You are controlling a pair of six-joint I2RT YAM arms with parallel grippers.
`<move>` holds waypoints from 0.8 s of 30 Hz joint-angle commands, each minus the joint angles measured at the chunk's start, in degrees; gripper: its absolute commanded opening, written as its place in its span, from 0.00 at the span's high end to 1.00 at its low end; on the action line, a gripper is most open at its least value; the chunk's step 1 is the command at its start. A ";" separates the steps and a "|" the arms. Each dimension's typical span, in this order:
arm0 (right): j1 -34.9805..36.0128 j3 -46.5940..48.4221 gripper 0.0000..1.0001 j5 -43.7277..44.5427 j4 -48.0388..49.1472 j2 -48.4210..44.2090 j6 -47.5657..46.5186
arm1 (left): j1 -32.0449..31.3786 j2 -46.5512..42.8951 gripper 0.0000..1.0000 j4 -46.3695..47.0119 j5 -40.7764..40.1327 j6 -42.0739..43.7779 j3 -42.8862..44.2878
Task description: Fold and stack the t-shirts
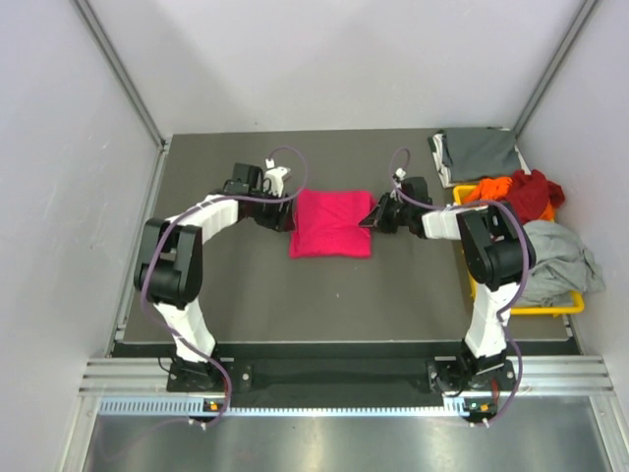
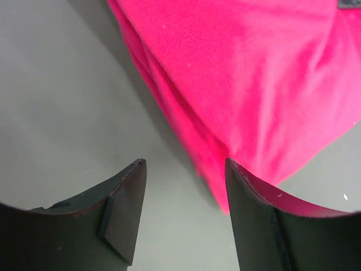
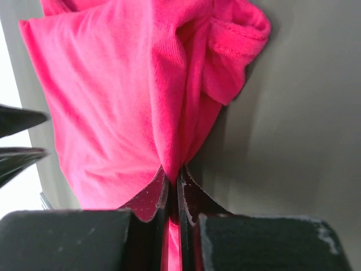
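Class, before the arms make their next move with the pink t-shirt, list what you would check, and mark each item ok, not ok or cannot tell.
1. Right gripper shut on the pink t-shirt's edge: ok.
2. Left gripper open, no cloth between its fingers: ok.
3. Pink t-shirt folded into a compact rectangle: ok.
4. Both sides gripped for a level lift: not ok, the left holds nothing.
5. All folded layers caught in the right grip: cannot tell.
6. Folded dark grey t-shirt lying flat to stack onto: ok.
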 commanded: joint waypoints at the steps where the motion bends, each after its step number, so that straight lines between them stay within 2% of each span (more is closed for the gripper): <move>1: -1.59 6.83 1.00 -0.59 -5.95 0.65 -4.77 | 2.31 -6.95 0.37 -3.32 -0.54 3.98 -0.22; 5: -3.96 17.71 1.00 1.50 -22.19 4.59 -16.77 | 5.12 -11.17 0.37 -4.73 -0.98 5.75 -1.45; 6: -4.40 23.40 1.00 2.56 -29.45 5.65 -18.99 | 6.00 -11.62 0.37 -4.99 -1.16 6.88 -1.45; 12: -7.56 45.31 1.00 12.31 -48.30 15.58 -29.20 | 8.73 -13.20 0.37 -9.12 -2.12 11.02 -0.13; 17: -9.32 59.63 1.00 21.88 -56.14 22.17 -33.68 | 8.82 -14.61 0.37 -13.42 -5.20 14.10 1.45; 24: -10.20 65.72 1.00 30.34 -57.04 24.03 -36.51 | 8.82 -16.63 0.36 -14.84 -5.82 15.24 0.84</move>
